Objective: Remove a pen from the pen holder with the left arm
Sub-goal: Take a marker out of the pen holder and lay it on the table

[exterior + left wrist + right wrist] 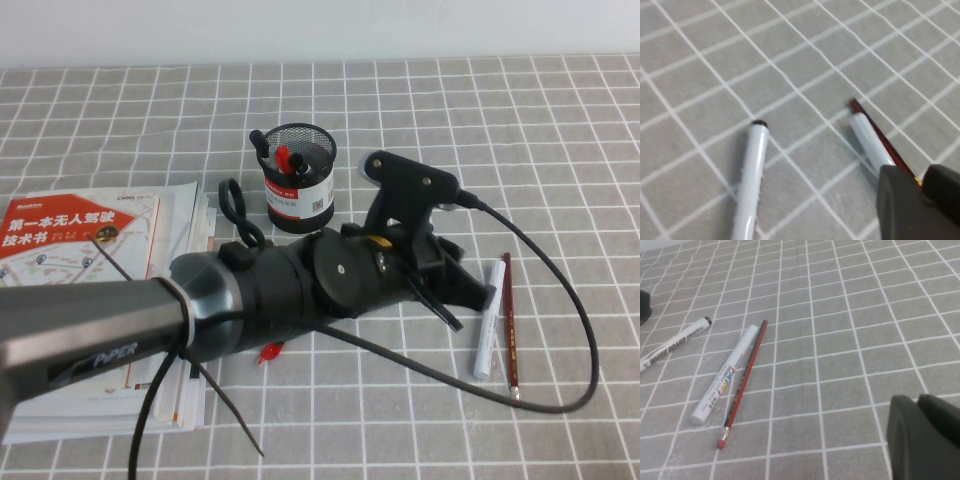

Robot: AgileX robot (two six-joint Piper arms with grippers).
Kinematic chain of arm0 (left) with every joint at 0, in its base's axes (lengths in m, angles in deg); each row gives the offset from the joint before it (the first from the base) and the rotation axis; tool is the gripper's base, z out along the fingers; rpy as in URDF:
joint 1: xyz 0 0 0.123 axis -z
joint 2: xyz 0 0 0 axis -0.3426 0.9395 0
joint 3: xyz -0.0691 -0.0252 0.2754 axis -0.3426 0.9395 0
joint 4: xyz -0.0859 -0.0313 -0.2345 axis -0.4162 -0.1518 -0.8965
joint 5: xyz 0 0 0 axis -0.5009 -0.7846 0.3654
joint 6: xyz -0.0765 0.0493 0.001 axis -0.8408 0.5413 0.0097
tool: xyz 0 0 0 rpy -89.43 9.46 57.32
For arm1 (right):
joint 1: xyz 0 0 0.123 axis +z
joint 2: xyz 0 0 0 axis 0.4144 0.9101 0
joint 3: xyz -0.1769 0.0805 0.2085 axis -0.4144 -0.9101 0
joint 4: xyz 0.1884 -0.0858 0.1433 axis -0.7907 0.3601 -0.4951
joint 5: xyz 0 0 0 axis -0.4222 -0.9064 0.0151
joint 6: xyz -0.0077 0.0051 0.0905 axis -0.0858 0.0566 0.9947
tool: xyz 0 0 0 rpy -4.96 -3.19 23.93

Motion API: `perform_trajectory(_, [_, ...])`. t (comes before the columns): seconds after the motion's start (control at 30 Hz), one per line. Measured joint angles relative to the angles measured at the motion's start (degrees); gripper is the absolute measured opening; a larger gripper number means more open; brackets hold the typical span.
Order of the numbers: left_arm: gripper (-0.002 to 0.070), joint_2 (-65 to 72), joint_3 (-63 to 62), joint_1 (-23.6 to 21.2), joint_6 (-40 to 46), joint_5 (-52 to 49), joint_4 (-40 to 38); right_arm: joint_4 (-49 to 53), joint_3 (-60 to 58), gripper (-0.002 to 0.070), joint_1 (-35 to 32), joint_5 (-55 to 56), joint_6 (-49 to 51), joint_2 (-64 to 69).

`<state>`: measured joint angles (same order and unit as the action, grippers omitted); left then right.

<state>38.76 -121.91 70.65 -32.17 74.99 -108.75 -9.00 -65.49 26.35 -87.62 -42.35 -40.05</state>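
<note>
Seeing the left gripper (480,292) out right of centre, low over the checked tablecloth (560,150), apart from the pen holder (300,180). Reading its jaws as narrow: slim gap between the fingertips (900,200) in the left wrist view, nothing clamped. Finding the holder upright behind the arm, near the booklet stack (90,250), with a red-tipped pen (283,157) inside. Counting three items flat on the cloth: a whiteboard marker (675,346) with a black tip close by the left gripper, then a white marker (487,322) and a red pencil (511,325) side by side. Placing the right gripper (916,402) outside the high view, over the cloth with those pens ahead of it, fingers pressed together, holding nothing. Can't identify the small red bit (268,352) under the left arm.
</note>
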Motion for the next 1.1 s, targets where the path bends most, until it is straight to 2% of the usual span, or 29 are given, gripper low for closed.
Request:
perform_trajectory(0.07, [0.0045,0.0,0.0,-0.72,0.15,1.38,0.0,0.0,0.0,-0.0013,0.0,0.0,0.0,0.0])
perform_trajectory(0.2, [0.0008,0.28,0.0,-3.66,0.4,2.64,-0.15,0.0,0.0,-0.0013,0.0,0.0,0.0,0.0])
perform_trajectory(0.47, [0.0,4.31,0.0,-8.62,0.4,0.95,-2.38,0.0,0.0,-0.0013,0.0,0.0,0.0,0.0])
perform_trajectory(1.1, [0.0,10.76,-2.45,-8.84,1.43,-7.25,-2.38,0.0,0.0,-0.0013,0.0,0.0,0.0,0.0])
